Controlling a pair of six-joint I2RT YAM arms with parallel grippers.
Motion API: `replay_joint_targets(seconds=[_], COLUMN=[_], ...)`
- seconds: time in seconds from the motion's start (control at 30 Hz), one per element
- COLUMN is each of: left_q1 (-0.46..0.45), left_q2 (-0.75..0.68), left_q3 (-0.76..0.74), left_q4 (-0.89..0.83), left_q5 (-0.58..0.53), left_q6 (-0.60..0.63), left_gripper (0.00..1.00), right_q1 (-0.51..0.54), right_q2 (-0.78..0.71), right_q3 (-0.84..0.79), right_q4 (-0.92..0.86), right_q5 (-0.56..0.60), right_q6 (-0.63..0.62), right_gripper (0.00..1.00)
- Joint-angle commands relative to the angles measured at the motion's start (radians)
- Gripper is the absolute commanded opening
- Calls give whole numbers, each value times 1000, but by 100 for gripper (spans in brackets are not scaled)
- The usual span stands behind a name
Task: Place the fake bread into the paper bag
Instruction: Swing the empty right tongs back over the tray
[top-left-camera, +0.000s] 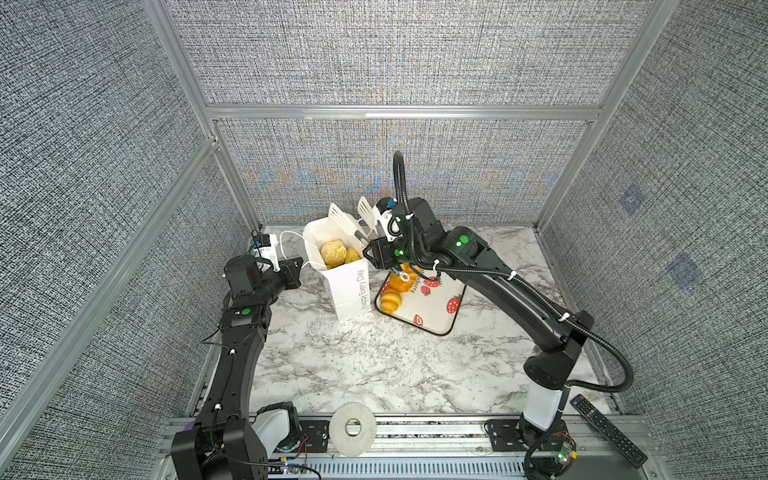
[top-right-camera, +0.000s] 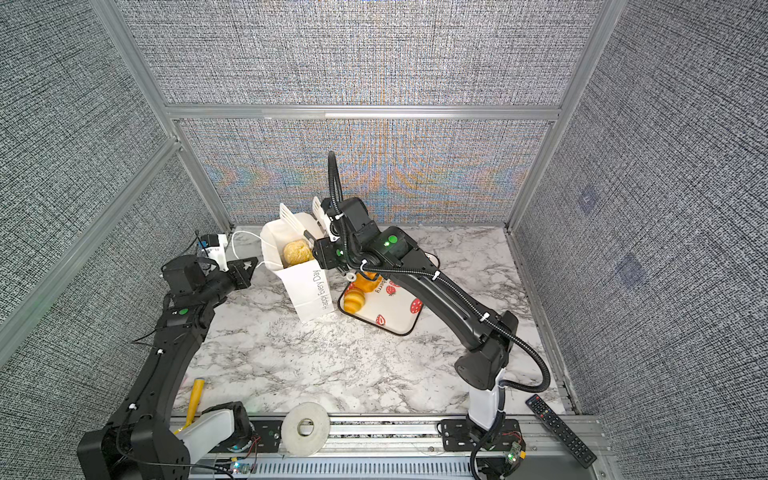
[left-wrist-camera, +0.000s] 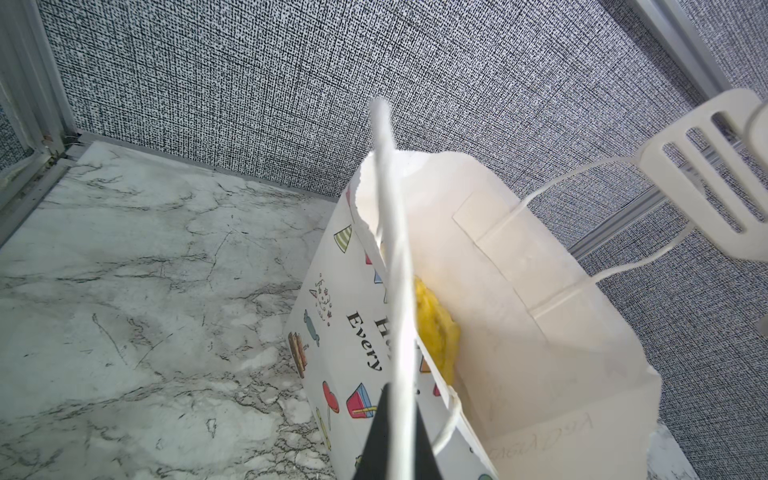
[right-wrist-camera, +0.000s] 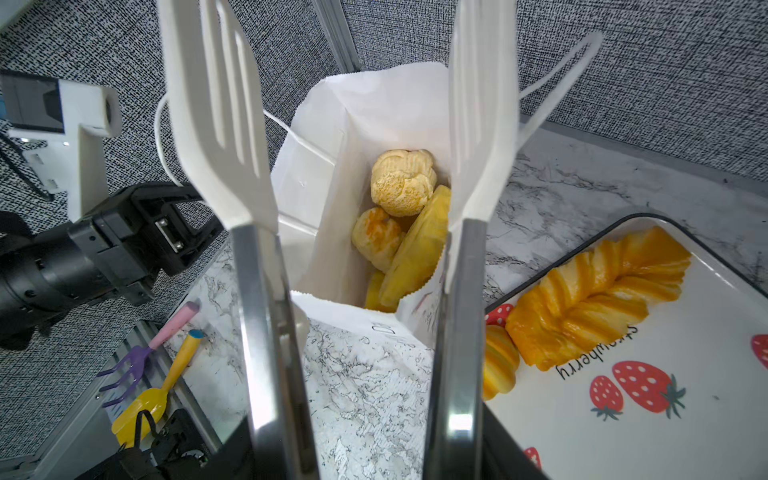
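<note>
The white paper bag (top-left-camera: 347, 291) (top-right-camera: 309, 291) stands upright and open at the back middle of the table. Several pieces of fake bread (top-left-camera: 334, 253) (right-wrist-camera: 401, 183) lie inside it. My left gripper (top-left-camera: 300, 269) (left-wrist-camera: 397, 436) is shut on the bag's near cord handle (left-wrist-camera: 386, 174), drawn to the left. My right gripper (top-left-camera: 370, 249) (right-wrist-camera: 365, 449) is shut on white slotted tongs (top-left-camera: 340, 218) (right-wrist-camera: 220, 124). Their blades stand apart over the bag's mouth with nothing between them. A braided loaf (right-wrist-camera: 598, 299) and a small roll (right-wrist-camera: 498, 365) (top-left-camera: 390, 300) lie on the strawberry tray (top-left-camera: 440, 316).
The tray touches the bag's right side. A tape roll (top-left-camera: 353, 428) and a remote (top-left-camera: 606, 428) sit on the front rail. A yellow scoop (right-wrist-camera: 141, 407) and purple toy rake (right-wrist-camera: 124, 365) lie at the front left. Fabric walls close in three sides.
</note>
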Motion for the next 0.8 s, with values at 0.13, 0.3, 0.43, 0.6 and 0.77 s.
replay_joint_targets(seconds=[0.13, 0.3, 0.43, 0.6, 0.77], left_q1=[0, 0, 0, 0, 0], left_q2=[3, 5, 6, 6, 6], left_q3=[4, 4, 4, 3, 3], left_q4=[5, 7, 5, 5, 6], left_q5=[6, 7, 6, 6, 6], left_q6=[7, 6, 7, 7, 6], left_gripper=[0, 0, 0, 0, 0], right_q1=[-6, -22, -34, -52, -72], right_q2=[-89, -160, -215, -279, -331], right_q3=[-73, -160, -230, -325, -426], right_q4=[10, 33, 57, 69, 87], right_q5=[111, 143, 152, 166, 163], right_q6=[-34, -34, -30, -26, -3], right_gripper=[56, 56, 56, 56, 56])
